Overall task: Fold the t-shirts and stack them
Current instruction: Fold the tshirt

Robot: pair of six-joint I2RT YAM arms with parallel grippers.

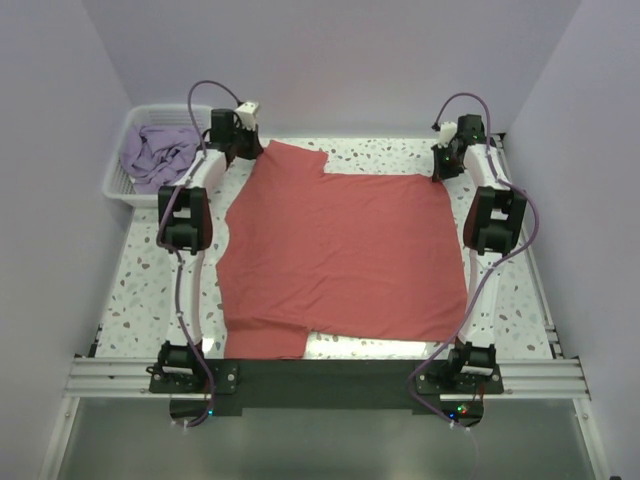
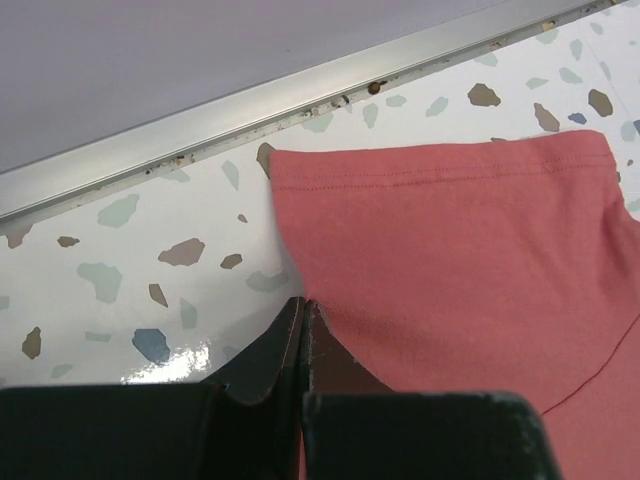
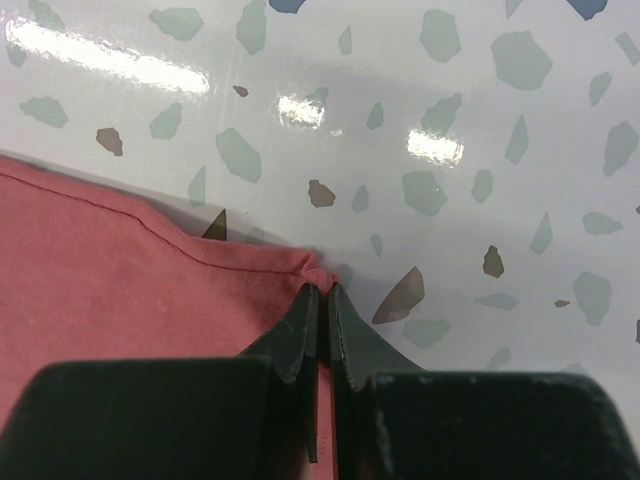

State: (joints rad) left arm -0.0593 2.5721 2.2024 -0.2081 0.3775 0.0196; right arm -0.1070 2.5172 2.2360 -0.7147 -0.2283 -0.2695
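Clenching left jaws and right jaws on thin pinches of the coral-red t-shirt [image 1: 340,250] at its far edge, risking cloth slipping free or dragging crooked across the desk [image 1: 140,290].

High downward overview from the near edge; two close wrist views, the coral-red t-shirt [image 1: 340,250] common to all.

Pale lavender walls [image 1: 340,60] enclose a glossy white table [image 1: 145,285] speckled with grey and brown chips, edged by an aluminium rail [image 2: 200,135]; overhead light glints off it.
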